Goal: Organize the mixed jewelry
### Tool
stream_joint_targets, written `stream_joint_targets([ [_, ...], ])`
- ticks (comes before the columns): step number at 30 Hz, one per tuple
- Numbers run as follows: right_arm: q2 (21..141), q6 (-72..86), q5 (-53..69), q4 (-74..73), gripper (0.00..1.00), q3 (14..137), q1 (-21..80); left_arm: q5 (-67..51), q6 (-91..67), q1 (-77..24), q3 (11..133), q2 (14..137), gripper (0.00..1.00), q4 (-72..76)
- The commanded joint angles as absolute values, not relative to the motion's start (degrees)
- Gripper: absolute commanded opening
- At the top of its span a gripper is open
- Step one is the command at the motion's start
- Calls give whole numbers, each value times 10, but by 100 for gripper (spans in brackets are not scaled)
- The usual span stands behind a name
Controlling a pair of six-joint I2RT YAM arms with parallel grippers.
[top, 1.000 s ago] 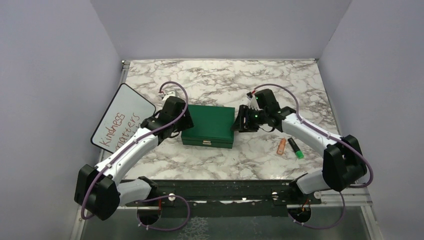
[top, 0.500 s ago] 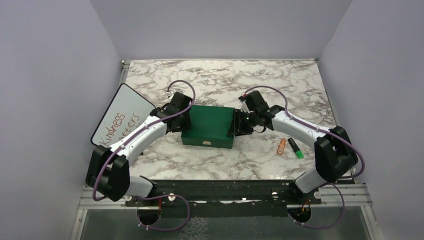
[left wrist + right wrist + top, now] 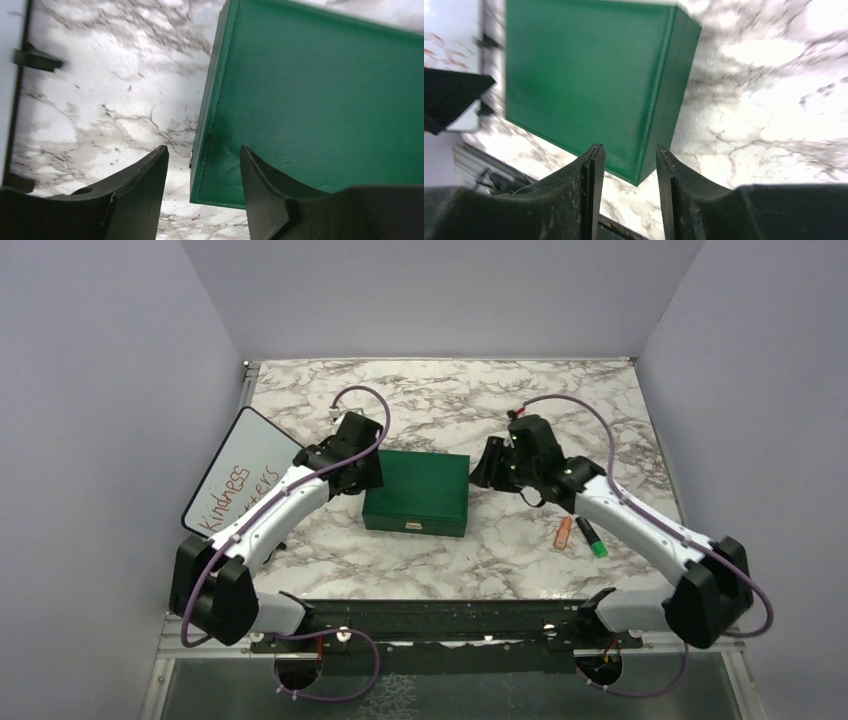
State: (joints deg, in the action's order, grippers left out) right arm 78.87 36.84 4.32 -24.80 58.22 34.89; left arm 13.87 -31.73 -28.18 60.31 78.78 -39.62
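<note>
Green box (image 3: 417, 490) closed between left gripper (image 3: 202, 155) and right gripper (image 3: 629, 147)

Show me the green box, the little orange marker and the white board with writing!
flat green rectangular box (image 3: 417, 490), top view, middle of its top.
small orange marker (image 3: 564, 531), top view, middle of its body.
white board with red writing (image 3: 245, 480), top view, its middle.

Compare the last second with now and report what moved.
Both arms closed in on the sides of the green box, then backed off. The left gripper ended up about where it started, and the right gripper rose and moved slightly toward the back. Both are open over its side edges, holding nothing. The closed box, orange marker, highlighter and whiteboard stayed put.
</note>
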Motion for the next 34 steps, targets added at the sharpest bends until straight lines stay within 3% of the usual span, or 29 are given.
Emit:
stream_joint_targets([
  [1, 666, 381, -73, -202, 49, 561, 349, 200, -289, -279, 652, 698, 63, -393],
  [7, 537, 319, -168, -293, 60, 564, 348, 215, -252, -279, 664, 580, 98, -392],
  [11, 455, 288, -232, -360, 79, 597, 348, 218, -238, -279, 677, 516, 99, -396],
  [18, 335, 265, -326, -365, 97, 607, 348, 239, -223, -279, 682, 410, 99, -402],
  [34, 302, 256, -388, -404, 100, 659, 348, 268, -237, -279, 723, 323, 99, -441],
])
